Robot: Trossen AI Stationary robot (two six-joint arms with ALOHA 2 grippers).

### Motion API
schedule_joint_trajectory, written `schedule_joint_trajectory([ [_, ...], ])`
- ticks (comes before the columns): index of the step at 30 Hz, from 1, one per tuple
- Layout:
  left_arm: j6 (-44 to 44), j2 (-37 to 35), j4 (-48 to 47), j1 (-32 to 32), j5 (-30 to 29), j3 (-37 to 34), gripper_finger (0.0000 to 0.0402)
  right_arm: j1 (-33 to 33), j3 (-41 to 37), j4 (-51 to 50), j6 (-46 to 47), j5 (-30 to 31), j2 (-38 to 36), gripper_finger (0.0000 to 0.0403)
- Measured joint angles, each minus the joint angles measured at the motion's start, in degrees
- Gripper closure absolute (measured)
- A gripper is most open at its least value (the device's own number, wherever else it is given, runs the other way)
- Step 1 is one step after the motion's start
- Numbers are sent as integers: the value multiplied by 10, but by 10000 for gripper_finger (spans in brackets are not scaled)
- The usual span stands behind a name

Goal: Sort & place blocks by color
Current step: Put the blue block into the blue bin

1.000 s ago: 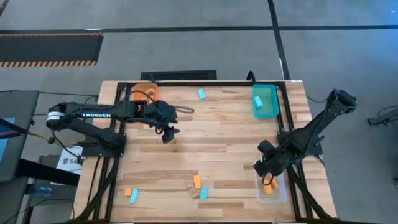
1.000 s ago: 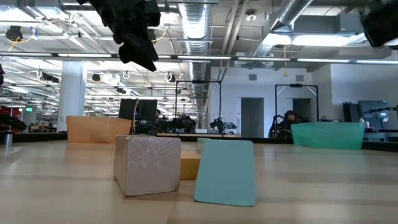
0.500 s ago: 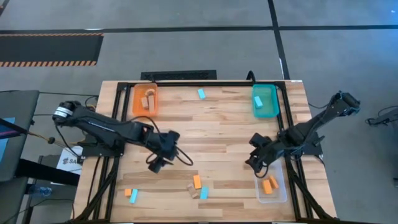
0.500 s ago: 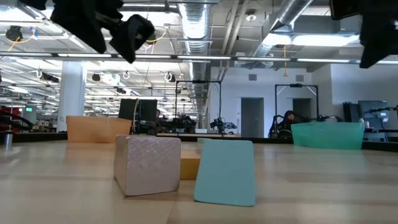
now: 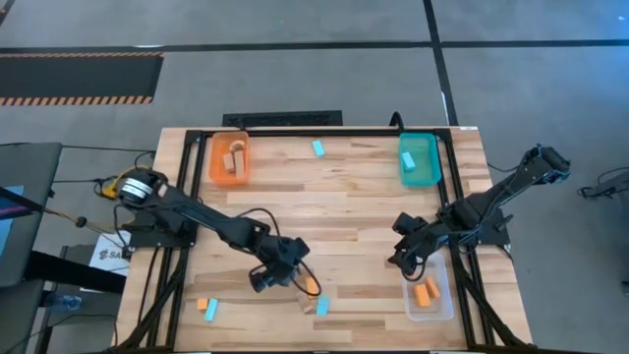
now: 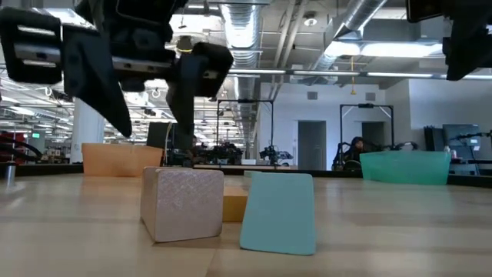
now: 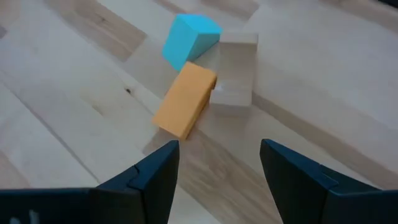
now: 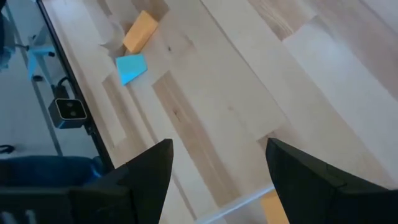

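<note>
A: Since three blocks are huddled together near the front edge of the table (image 5: 354, 197), which one is to be taken, and how is it expected to handle?

B: The orange block (image 7: 185, 100) is judged the likeliest, as it lies straight ahead of the left gripper (image 7: 217, 163), whose fingers are spread wide with nothing between them. It looks small, stiff and light; no crushing is to be feared, though a smooth painted face may slide on the wood if nudged.

A: Where should it be gripped?

B: Across its two long sides, at the middle. One end is touching the pale wood block (image 7: 236, 68), and the blue block (image 7: 189, 38) sits just beside that corner, so the free end, nearer the fingers, is better approached. A pinch at the crowded end would probably disturb the neighbours.

A: And what lies farther out?

B: A second orange and blue pair (image 5: 206, 307) is seen near the table's front left corner. The orange tray (image 5: 215, 157) and the teal tray (image 5: 430, 162) are at the far side, and the clear tray (image 5: 440, 313) is at the front right with orange pieces in it. The right gripper (image 8: 217, 163) is held above the table beside that clear tray, fingers apart and empty.
</note>
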Motion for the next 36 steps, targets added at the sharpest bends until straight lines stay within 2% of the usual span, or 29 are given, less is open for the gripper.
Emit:
schedule_joint_trajectory([
  [3, 41, 23, 37, 0, 11, 5, 187, 0, 0, 6, 8, -1, 0, 122],
  [11, 110, 99, 31, 10, 25, 82, 187, 0, 0, 13, 21, -1, 0, 122],
  [15, 155, 148, -33, 18, 52, 148, 187, 0, 0, 17, 21, -1, 0, 122],
  [18, 178, 183, -103, 23, 52, 194, 187, 1, 0, 26, 21, -1, 0, 122],
  [23, 218, 216, -158, 29, 57, 251, 187, 1, 0, 27, 21, -1, 0, 122],
  [26, 226, 225, -181, 33, 57, 255, 187, 8, 0, 27, 20, -1, 0, 122],
  [36, 232, 222, -173, 36, 73, 256, 187, 36, 0, 22, 21, 0, 0, 122],
])
